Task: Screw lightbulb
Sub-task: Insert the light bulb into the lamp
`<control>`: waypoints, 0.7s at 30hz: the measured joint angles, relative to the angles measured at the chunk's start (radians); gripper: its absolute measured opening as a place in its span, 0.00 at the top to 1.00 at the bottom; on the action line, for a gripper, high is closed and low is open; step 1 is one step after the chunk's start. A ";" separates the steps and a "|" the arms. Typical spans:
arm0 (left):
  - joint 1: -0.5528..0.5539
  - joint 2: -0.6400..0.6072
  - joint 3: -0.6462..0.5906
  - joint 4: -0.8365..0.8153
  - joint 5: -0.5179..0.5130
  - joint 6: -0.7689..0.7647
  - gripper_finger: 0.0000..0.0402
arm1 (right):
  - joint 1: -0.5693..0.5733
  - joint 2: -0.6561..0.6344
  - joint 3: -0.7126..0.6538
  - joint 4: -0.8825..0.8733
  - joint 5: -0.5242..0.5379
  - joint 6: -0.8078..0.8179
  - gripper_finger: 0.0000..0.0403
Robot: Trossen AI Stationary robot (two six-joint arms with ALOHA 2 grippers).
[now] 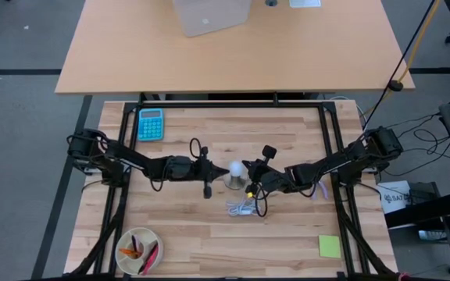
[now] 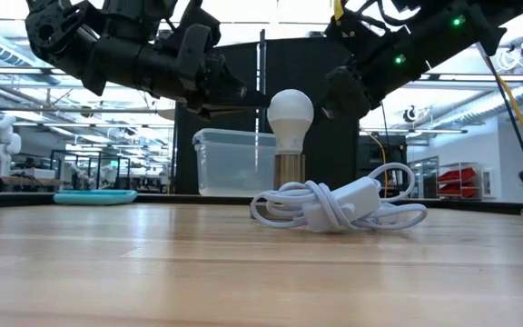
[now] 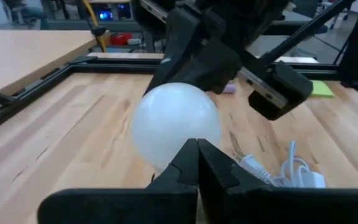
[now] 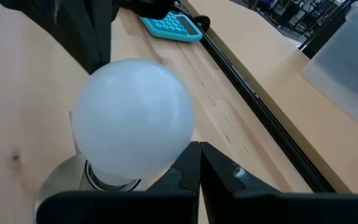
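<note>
Both pincers are pressed together and empty, the left pincer (image 1: 207,190) and the right pincer (image 1: 254,188) flanking the lightbulb (image 1: 237,169) at mid-worktop (image 1: 287,234). It stands upright in its grey socket (image 2: 289,169), globe up, long axis vertical. I'd guess it's seated; tightness is unclear.

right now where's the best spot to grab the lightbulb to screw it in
Probably the frosted globe of the lightbulb, across its widest part, coming from above. It stands upright with its narrow base already in the metal socket, so only the round top is free, and turning about its upright axis suits a top-down hold.
</note>
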 joint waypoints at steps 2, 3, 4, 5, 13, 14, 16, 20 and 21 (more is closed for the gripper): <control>0.005 0.000 0.000 -0.001 -0.001 -0.006 1.00 | 0.006 0.000 0.000 -0.002 0.007 -0.001 1.00; 0.007 0.000 0.000 -0.002 -0.001 -0.011 1.00 | 0.009 0.000 0.000 -0.003 0.010 -0.001 1.00; 0.009 0.004 0.000 -0.001 -0.002 -0.016 1.00 | 0.009 0.000 0.000 -0.003 0.012 -0.001 1.00; 0.011 0.007 0.000 0.002 -0.007 -0.022 1.00 | 0.010 0.000 0.000 -0.004 0.012 0.001 1.00; 0.033 0.025 0.000 0.009 -0.038 -0.058 1.00 | 0.033 0.000 -0.001 -0.013 0.032 0.004 1.00; 0.033 0.025 0.000 0.008 -0.050 -0.058 1.00 | 0.035 0.000 -0.001 -0.014 0.033 0.006 1.00; 0.033 0.026 0.000 0.003 -0.073 -0.058 1.00 | 0.042 0.000 -0.001 -0.017 0.033 0.011 1.00; 0.037 0.028 0.000 -0.005 -0.123 -0.071 1.00 | 0.065 0.000 0.000 -0.006 0.015 0.013 1.00; 0.038 0.030 0.000 -0.012 -0.123 -0.072 1.00 | 0.071 0.000 0.002 0.000 -0.002 0.014 1.00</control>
